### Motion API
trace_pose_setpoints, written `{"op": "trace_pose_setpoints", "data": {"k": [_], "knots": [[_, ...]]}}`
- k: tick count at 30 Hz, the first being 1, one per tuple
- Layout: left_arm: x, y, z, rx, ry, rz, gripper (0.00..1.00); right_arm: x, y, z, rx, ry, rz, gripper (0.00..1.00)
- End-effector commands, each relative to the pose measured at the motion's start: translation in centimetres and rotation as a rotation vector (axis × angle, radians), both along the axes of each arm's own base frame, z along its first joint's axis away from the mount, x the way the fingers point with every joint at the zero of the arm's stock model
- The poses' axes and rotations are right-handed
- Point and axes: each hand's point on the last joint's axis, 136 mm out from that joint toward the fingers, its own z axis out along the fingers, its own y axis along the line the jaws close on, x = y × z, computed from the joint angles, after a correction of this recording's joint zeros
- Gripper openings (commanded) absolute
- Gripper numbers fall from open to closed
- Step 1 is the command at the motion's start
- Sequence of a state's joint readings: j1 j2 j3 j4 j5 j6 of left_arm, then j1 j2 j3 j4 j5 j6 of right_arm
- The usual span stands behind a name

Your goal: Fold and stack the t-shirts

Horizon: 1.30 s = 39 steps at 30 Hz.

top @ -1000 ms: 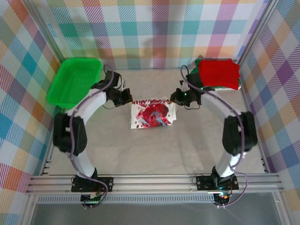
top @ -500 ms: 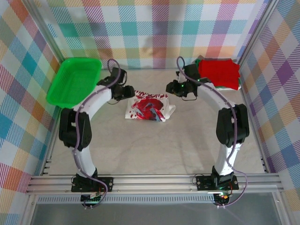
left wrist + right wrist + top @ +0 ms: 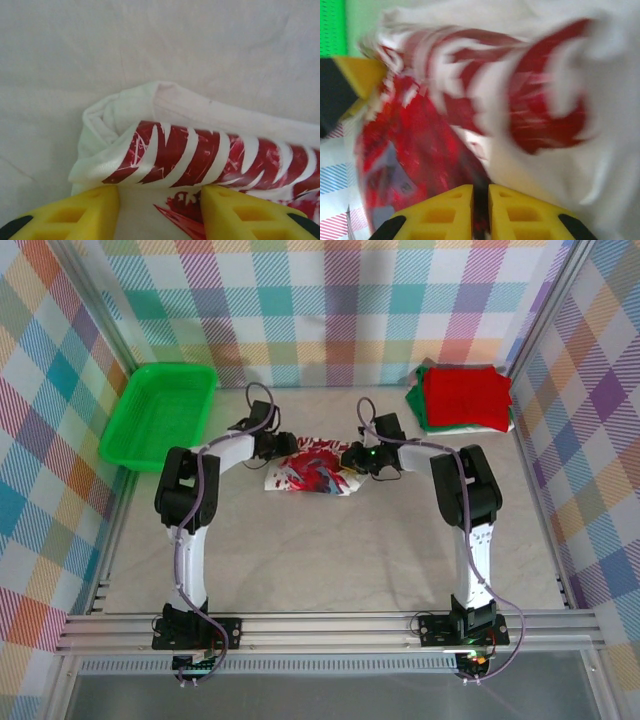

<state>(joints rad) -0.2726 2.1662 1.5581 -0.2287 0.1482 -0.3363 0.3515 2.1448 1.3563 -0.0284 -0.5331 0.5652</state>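
Observation:
The white t-shirt (image 3: 303,470) with red print lies bunched at mid-table; its rolled, red-striped edge (image 3: 200,155) shows in the left wrist view. My left gripper (image 3: 283,447) (image 3: 160,212) is at the shirt's far left edge, open, its yellow fingers (image 3: 80,215) resting apart on the cloth. At the shirt's right side, my right gripper (image 3: 349,458) (image 3: 480,212) is slightly open at a dark-red fold of the white t-shirt (image 3: 445,125), which is blurred there. A folded red t-shirt (image 3: 465,395) lies on a green t-shirt (image 3: 414,406) at the back right.
A green plastic tray (image 3: 160,412) stands at the back left, next to the checked wall. Both arms arch inward over the table's middle. Bare grey table (image 3: 330,560) stretches from the shirt to the near rail (image 3: 330,625).
Both grippers have swung inward to the shirt's far edge. The shirt has gone from flat to bunched and shifted slightly back and left. The left gripper has opened.

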Motion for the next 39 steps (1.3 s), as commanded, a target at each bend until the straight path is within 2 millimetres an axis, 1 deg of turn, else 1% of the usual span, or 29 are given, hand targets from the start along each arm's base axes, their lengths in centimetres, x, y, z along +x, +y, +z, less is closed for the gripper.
{"op": "trace_pose_setpoints", "data": {"k": [1,3,5,7,8,10,11,13,14,16,17,19,20,26,29,32,34,39], "knots": [[1.8,0.6,1.5,-0.005,-0.034,0.013,0.47,1.2,0.0,1.6,0.033,-0.073,-0.007,0.16],[1.6,0.2,3.8,-0.027,-0.067,0.005,0.48,1.2,0.0,3.0,0.04,-0.096,0.001,0.17],[1.0,-0.3,6.5,-0.045,-0.098,0.003,0.5,1.1,0.0,4.9,0.044,-0.12,0.002,0.2],[-0.4,-0.6,8.3,-0.038,-0.096,-0.002,0.52,0.9,-0.2,7.2,0.055,-0.154,-0.003,0.26],[-1.1,-1.1,9.3,-0.035,-0.112,-0.012,0.53,0.5,-0.4,8.0,0.05,-0.155,-0.012,0.28],[-2.6,-1.7,10.0,-0.025,-0.117,-0.031,0.54,0.0,-1.3,9.0,0.016,-0.154,-0.045,0.34],[-3.5,-1.9,9.9,-0.019,-0.11,-0.036,0.54,-0.3,-2.1,9.0,-0.014,-0.144,-0.075,0.39],[-5.0,-1.6,8.8,-0.004,-0.085,-0.03,0.54,-1.1,-3.3,8.5,-0.071,-0.117,-0.121,0.45],[-5.6,-1.1,8.1,0.011,-0.074,-0.016,0.54,-1.5,-4.0,8.0,-0.099,-0.1,-0.139,0.48],[-6.6,0.4,6.1,0.064,-0.05,0.021,0.55,-2.2,-4.9,7.2,-0.137,-0.075,-0.171,0.58],[-6.9,1.2,5.1,0.085,-0.033,0.038,0.55,-2.4,-5.1,6.7,-0.142,-0.069,-0.173,0.63],[-7.6,2.1,3.0,0.093,0.02,0.048,0.55,-2.8,-5.1,5.5,-0.148,-0.036,-0.174,0.68],[-7.4,2.1,2.4,0.084,0.014,0.05,0.55,-2.9,-5.0,5.0,-0.145,-0.017,-0.165,0.69],[-8.7,2.3,-1.4,0.093,0.071,0.04,0.55,-2.8,-3.7,2.9,-0.138,0.034,-0.128,0.72],[-9.2,2.5,-2.6,0.109,0.092,0.038,0.55,-2.7,-2.4,1.9,-0.128,0.057,-0.084,0.73],[-9.6,2.8,-3.3,0.123,0.104,0.034,0.54,-2.6,-0.8,0.9,-0.096,0.073,-0.042,0.72],[-9.6,2.8,-3.5,0.124,0.102,0.031,0.54,-2.3,0.0,0.7,-0.078,0.055,-0.031,0.72],[-9.6,2.3,-3.9,0.107,0.103,0.019,0.54,-1.4,2.4,1.1,-0.035,0.018,0.003,0.68]]}}
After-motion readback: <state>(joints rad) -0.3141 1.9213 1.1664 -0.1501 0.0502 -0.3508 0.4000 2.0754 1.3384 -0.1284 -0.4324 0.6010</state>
